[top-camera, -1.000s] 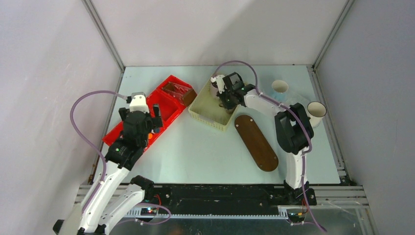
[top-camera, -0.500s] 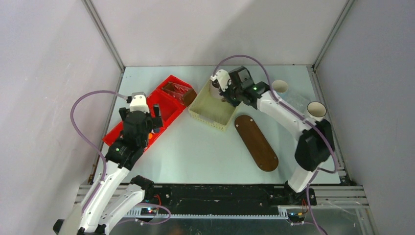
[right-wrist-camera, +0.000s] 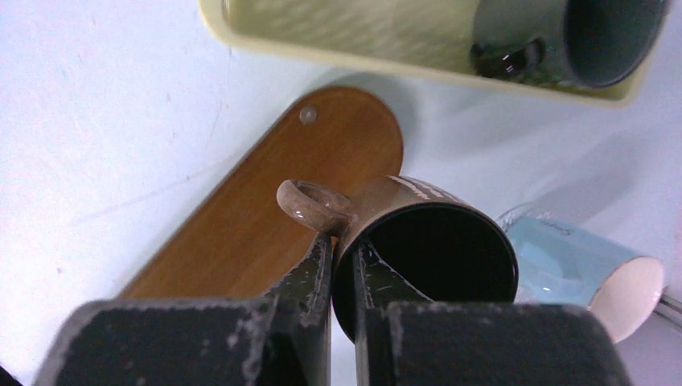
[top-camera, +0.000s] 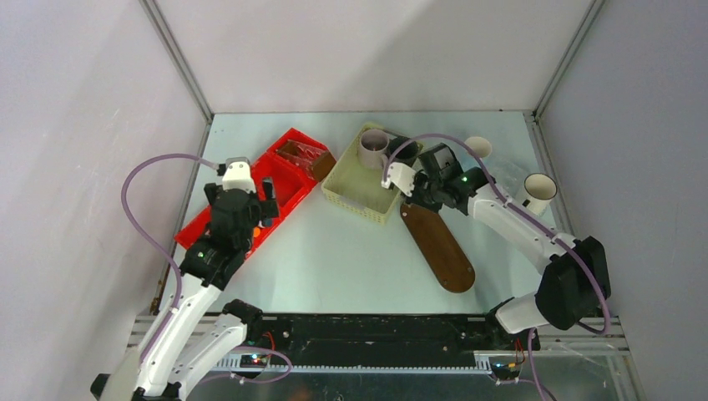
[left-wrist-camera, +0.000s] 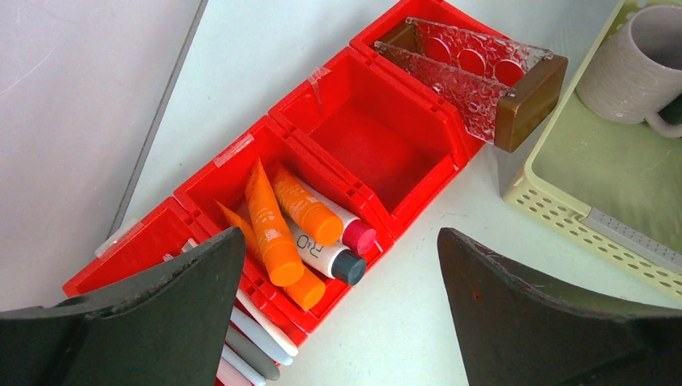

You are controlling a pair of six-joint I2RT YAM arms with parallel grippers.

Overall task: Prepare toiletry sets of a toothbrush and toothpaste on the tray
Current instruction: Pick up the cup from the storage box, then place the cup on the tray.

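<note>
My right gripper (right-wrist-camera: pixel 342 257) is shut on the rim of the small dark brown mug (right-wrist-camera: pixel 426 241), one finger inside and one outside by the handle. It holds the mug over the far end of the dark wooden tray (top-camera: pixel 441 246) (right-wrist-camera: pixel 257 217). From the top view the gripper (top-camera: pixel 422 190) hides the mug. My left gripper (left-wrist-camera: pixel 339 241) (top-camera: pixel 250 215) hangs open over the red bin (left-wrist-camera: pixel 370 137). Orange toothpaste tubes (left-wrist-camera: pixel 269 221), a white tube (left-wrist-camera: pixel 322 251) and slim toothbrushes (left-wrist-camera: pixel 249 322) lie in the bin.
The pale yellow basket (top-camera: pixel 355 190) holds a mauve-grey mug (top-camera: pixel 373 149) and a dark green mug (right-wrist-camera: pixel 579 36). A clear embossed holder (left-wrist-camera: pixel 474 72) sits in the bin's far compartment. Two pale cups (top-camera: pixel 477 148) (top-camera: pixel 540 189) lie at the far right.
My right arm lifted the brown mug out of the basket and carried it nearer and to the right, over the tray's far end. The left arm has stayed still.
</note>
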